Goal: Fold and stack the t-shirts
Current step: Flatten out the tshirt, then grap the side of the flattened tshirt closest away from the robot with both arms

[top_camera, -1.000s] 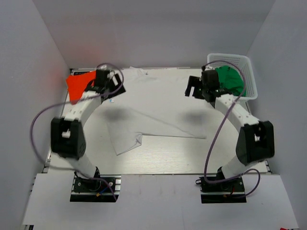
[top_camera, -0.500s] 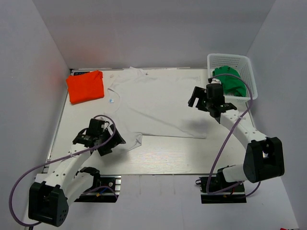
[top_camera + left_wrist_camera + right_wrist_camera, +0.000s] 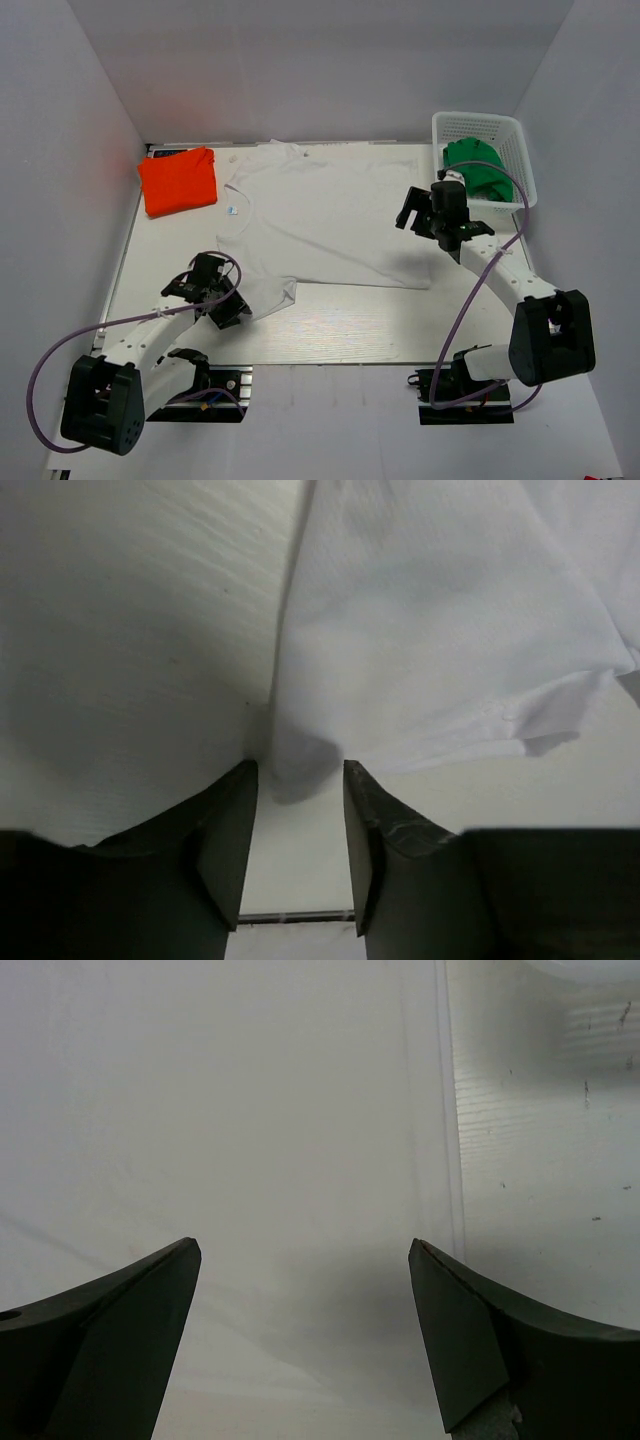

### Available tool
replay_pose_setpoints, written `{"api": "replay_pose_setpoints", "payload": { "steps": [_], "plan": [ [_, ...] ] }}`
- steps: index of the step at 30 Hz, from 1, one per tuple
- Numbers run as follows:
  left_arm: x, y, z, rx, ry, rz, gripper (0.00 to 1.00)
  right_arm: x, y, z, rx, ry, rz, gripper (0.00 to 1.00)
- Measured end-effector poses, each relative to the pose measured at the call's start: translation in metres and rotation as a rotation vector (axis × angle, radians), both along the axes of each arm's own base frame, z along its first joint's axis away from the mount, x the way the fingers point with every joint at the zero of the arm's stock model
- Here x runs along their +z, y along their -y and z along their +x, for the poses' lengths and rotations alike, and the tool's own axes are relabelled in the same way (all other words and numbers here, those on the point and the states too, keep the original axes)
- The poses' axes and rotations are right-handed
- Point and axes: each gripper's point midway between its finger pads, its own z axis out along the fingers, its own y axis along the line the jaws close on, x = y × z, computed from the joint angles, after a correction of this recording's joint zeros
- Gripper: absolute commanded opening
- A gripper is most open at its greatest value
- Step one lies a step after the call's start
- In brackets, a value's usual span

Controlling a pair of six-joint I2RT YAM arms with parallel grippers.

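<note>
The white t-shirt [image 3: 320, 215] lies spread flat on the table. My left gripper [image 3: 232, 305] is low at its near-left corner, open. In the left wrist view that gripper [image 3: 298, 770] has the cloth corner [image 3: 305, 765] just between the fingertips, and the shirt [image 3: 430, 630] stretches away beyond it. My right gripper [image 3: 414, 212] hovers wide open over the shirt's right edge; its wrist view [image 3: 302, 1245] shows white cloth [image 3: 230, 1110] below. The orange t-shirt [image 3: 178, 182] lies folded at the back left. The green t-shirt [image 3: 478, 170] lies bunched in the basket.
The white lattice basket [image 3: 518, 150] stands at the back right corner. Grey walls enclose the table on three sides. Bare table [image 3: 540, 1160] shows just right of the shirt's edge. Purple cables loop off both arms.
My left arm swung from the orange t-shirt at the back left down to the white shirt's near-left corner. My right gripper stayed near the shirt's right edge. The white shirt lies much as before.
</note>
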Motion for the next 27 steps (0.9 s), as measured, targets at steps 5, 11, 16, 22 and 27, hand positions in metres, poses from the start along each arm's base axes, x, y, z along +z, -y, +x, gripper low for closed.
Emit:
{"api": "replay_pose_setpoints", "payload": {
  "steps": [5, 11, 16, 22, 27],
  "plan": [
    [-0.003, -0.001, 0.007, 0.016, 0.024, 0.008, 0.36, -0.010, 0.002, -0.008, -0.013, -0.026, 0.003, 0.90],
    [-0.006, 0.003, 0.011, 0.008, 0.049, -0.017, 0.00, -0.018, 0.010, -0.017, -0.053, -0.051, -0.006, 0.90],
    [-0.005, 0.003, 0.011, -0.004, 0.064, -0.019, 0.00, -0.026, 0.020, -0.028, -0.091, -0.070, -0.028, 0.90],
    [0.004, 0.002, 0.009, -0.015, 0.106, -0.019, 0.00, -0.046, 0.033, -0.064, -0.112, -0.150, -0.059, 0.90],
    [0.009, 0.002, 0.009, -0.026, 0.128, -0.025, 0.00, -0.071, 0.043, -0.099, -0.117, -0.252, -0.089, 0.90]
  ]
}}
